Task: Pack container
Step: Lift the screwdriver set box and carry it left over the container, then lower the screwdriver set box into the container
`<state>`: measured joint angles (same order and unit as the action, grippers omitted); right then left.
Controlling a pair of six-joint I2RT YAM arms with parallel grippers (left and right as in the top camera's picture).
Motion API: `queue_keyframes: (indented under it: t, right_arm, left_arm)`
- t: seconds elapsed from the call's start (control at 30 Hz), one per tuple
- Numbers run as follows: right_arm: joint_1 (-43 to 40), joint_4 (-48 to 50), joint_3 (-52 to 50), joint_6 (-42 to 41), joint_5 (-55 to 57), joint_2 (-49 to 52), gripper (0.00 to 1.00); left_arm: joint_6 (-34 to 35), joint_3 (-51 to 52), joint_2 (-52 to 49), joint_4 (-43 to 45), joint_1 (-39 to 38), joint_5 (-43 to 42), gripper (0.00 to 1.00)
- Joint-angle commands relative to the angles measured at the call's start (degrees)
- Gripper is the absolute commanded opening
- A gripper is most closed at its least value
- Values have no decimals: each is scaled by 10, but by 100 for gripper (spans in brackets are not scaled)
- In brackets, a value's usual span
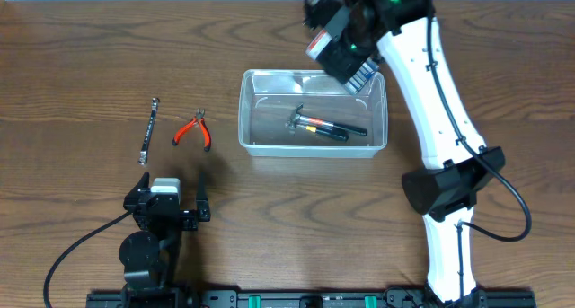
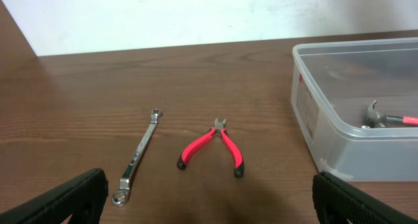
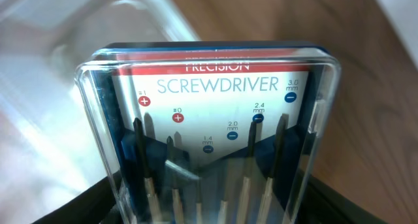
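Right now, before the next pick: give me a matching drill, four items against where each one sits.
Items
1. hammer
2. pliers
3. wrench
4. screwdriver case

Places
A. on the table, farthest from the container
B. in the right gripper, up by the container's far rim
C. lying inside the container
D. on the table, between the wrench and the container

Pairs: 1-C, 2-D, 3-A, 4-B
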<state>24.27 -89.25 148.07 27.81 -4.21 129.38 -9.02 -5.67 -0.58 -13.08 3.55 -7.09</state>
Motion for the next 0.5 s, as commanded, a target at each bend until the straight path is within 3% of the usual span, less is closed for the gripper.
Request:
queue_keyframes:
  t: [0.0,0.47]
  right_arm:
    - [13,-9,14,66,-52,-14,1]
    - [21,-2,9,100,-70,-7,1]
  left_arm:
    - [1,14,3,-5,2,4,98]
    - [1,14,3,-5,2,4,98]
